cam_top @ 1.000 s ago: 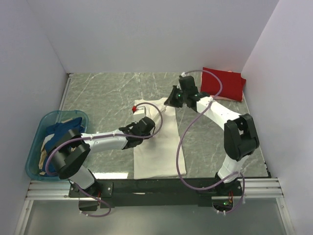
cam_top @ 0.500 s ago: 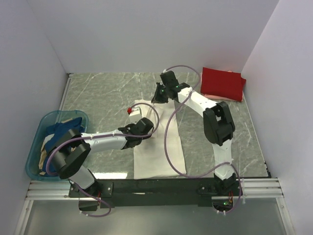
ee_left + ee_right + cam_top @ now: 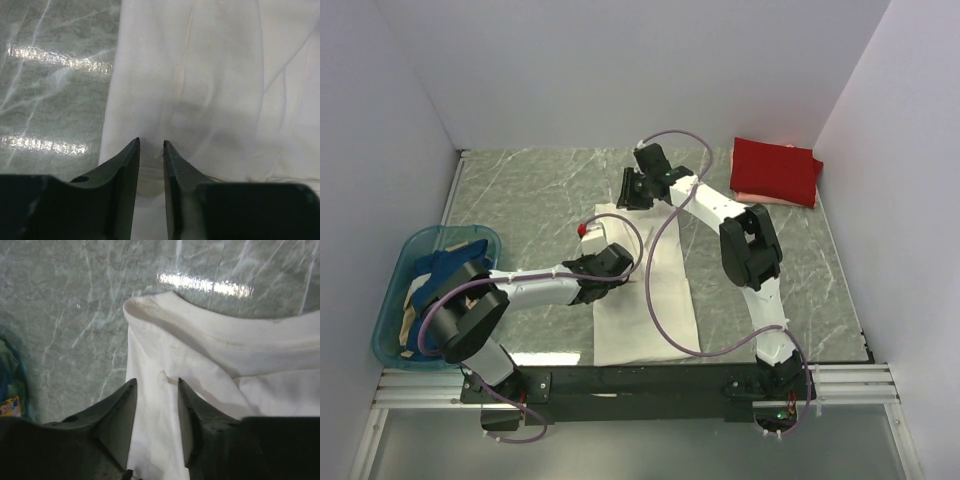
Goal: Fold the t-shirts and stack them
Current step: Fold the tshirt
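The left end effector is released, with its jaws a little apart, low over the white shirt that lies flat on the tabletop. The right end effector is also released, just above the shirt's collar. A folded red shirt lies well to its right. A yellow patch in the basket is too blurred to read.

Right arm swings left. The right gripper is now over the far-left corner of the cream-white shirt; it was over the far-right side. The elbow follows toward centre, and the purple cable now drapes across the shirt. The shirt's far-right part looks drawn leftward, fold unclear. Both jaw pairs were shut and are now parted, gripping nothing. Left gripper and its red tag shift slightly left.
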